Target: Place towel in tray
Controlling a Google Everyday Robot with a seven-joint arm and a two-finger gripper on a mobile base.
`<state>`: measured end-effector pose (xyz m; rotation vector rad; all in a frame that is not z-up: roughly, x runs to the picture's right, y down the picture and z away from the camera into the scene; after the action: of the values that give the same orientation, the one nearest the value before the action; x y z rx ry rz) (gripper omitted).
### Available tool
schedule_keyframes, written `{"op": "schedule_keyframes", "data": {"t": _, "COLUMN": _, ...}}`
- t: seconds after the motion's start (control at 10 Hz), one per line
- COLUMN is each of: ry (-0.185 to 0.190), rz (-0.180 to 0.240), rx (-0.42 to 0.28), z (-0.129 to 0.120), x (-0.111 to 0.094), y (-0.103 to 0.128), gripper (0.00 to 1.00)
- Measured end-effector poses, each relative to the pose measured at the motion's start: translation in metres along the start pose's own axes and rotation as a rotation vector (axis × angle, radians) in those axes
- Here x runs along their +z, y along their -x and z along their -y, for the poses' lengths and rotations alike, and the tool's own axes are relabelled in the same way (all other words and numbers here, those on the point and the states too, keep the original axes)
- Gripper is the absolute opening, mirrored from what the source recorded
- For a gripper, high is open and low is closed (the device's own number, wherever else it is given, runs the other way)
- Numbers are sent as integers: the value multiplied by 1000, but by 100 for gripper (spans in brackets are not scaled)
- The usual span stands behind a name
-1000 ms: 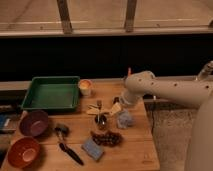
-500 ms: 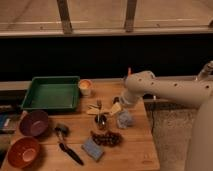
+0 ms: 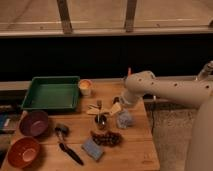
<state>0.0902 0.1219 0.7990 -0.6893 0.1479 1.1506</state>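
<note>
**Progress.** Task not completed. The green tray (image 3: pixel 50 94) stands at the far left corner of the table (image 3: pixel 134 152), and no cloth shows in it. The towel (image 3: pixel 124 119), taken to be the small pale grey-blue crumpled piece, lies on the table right of centre. It is at roughly four o'clock from the tray and well apart from it. By its slumped look it rests on the wood and is not lifted.

**Gripper.** The gripper (image 3: pixel 116 106) hangs below the wrist of the white arm (image 3: pixel 165 91), just beside the towel at its eleven o'clock. Whether it is open or closed cannot be told, nor whether it touches the cloth.

**Outstanding, in my judgement.** The whole transfer is still to do: secure the towel, raise it and carry it toward ten o'clock. That path passes the yellow cup (image 3: pixel 85 87) at the tray's right edge. Then release the towel inside the rim.

**Obscured or doubtful.**
- The gripper's working end merges with some pale flat pieces (image 3: pixel 95 109) at its nine o'clock, so its outline is unclear.
- A small dark metal cup (image 3: pixel 101 120) stands just left of the towel.
- The dark cluster (image 3: pixel 106 138) at the towel's seven o'clock is possibly grapes.
- A blue sponge (image 3: pixel 92 148), a black-handled brush (image 3: pixel 67 147), a purple bowl (image 3: pixel 34 123) and an orange bowl (image 3: pixel 22 152) take up the near left.
- The arm's base is cut off at the right edge.
</note>
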Motion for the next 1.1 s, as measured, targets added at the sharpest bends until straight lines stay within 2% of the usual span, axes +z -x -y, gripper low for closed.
{"op": "schedule_keyframes", "data": {"t": 0.4, "ry": -4, "rz": -2, "rx": -5, "z": 0, "x": 0, "y": 0, "gripper": 80}}
{"op": "schedule_keyframes", "data": {"t": 0.5, "ry": -21, "rz": -17, "rx": -16, "z": 0, "x": 1, "y": 0, "gripper": 80}}
{"op": "schedule_keyframes", "data": {"t": 0.6, "ry": -30, "rz": -50, "rx": -25, "z": -4, "x": 8, "y": 0, "gripper": 80}}
{"op": "schedule_keyframes", "data": {"t": 0.7, "ry": -29, "rz": -65, "rx": -22, "z": -4, "x": 16, "y": -2, "gripper": 80}}
{"op": "schedule_keyframes", "data": {"t": 0.9, "ry": -33, "rz": -107, "rx": 5, "z": 9, "x": 38, "y": -19, "gripper": 80}}
{"op": "schedule_keyframes", "data": {"t": 1.1, "ry": -25, "rz": -130, "rx": 21, "z": 13, "x": 58, "y": -30, "gripper": 80}}
